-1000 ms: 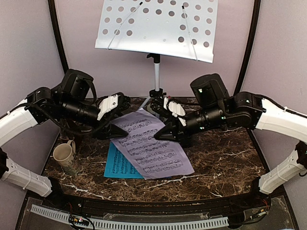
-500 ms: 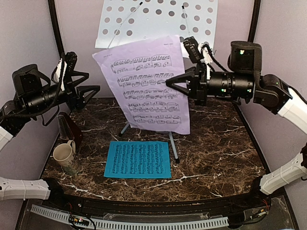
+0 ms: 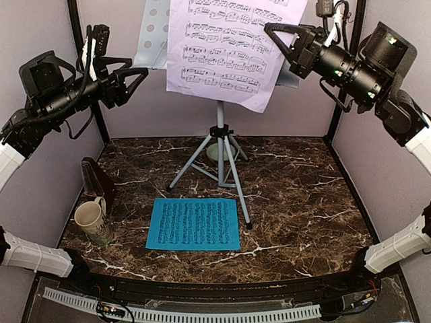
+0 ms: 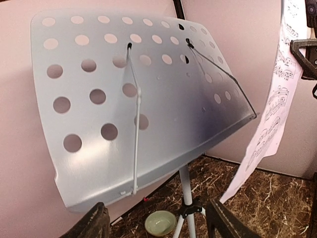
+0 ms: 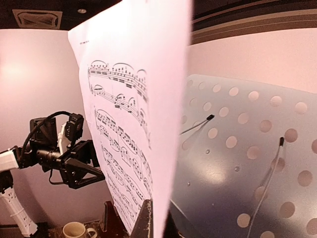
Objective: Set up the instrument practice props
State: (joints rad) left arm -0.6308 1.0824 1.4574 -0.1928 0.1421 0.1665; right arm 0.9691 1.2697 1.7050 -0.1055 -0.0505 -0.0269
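Lilac paper sheet point(image 3: 229, 50) hangs pinched in right jaws; left jaws gape by perforated tray point(image 4: 168, 124).

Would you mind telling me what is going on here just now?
The robot is setting up music practice props. The right gripper, shut on the lilac sheet, holds it high in front of the music stand, not yet resting on its tray. The left gripper is open beside the tray's left edge. The blue sheet lies on the table before the tripod, and the metronome stands by the mug.
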